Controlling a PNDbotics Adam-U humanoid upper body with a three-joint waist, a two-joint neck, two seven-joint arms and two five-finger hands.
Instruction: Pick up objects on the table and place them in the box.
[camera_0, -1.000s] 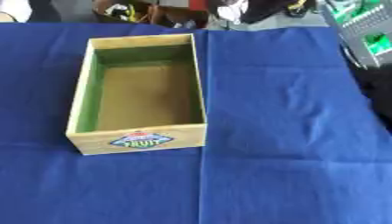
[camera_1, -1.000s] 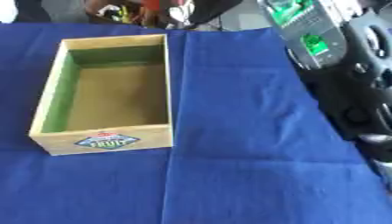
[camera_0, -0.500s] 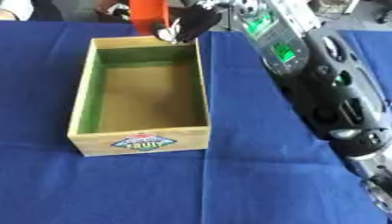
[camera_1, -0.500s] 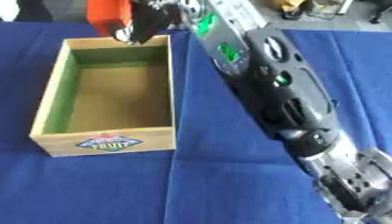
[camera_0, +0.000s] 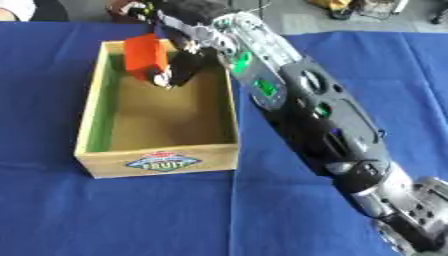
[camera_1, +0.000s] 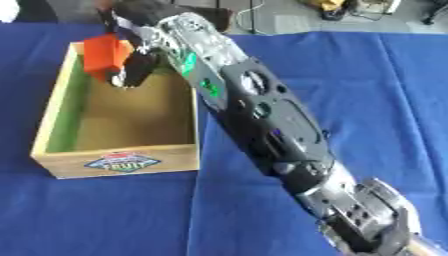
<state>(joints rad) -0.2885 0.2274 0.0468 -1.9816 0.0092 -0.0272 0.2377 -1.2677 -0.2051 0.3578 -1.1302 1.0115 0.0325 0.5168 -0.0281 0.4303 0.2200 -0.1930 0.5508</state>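
Right hand (camera_0: 179, 67) clamped on the orange block (camera_0: 144, 55) over the box (camera_0: 162, 160) — lower inside, then release.

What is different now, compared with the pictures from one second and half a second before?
The right arm came in from the right and reached across to the far end of the wooden box. The right hand, holding an orange object, moved from beyond the far wall to over the inside of the box. The camera view stayed about the same. The box stayed where it was on the blue cloth. The left hand is not in view.
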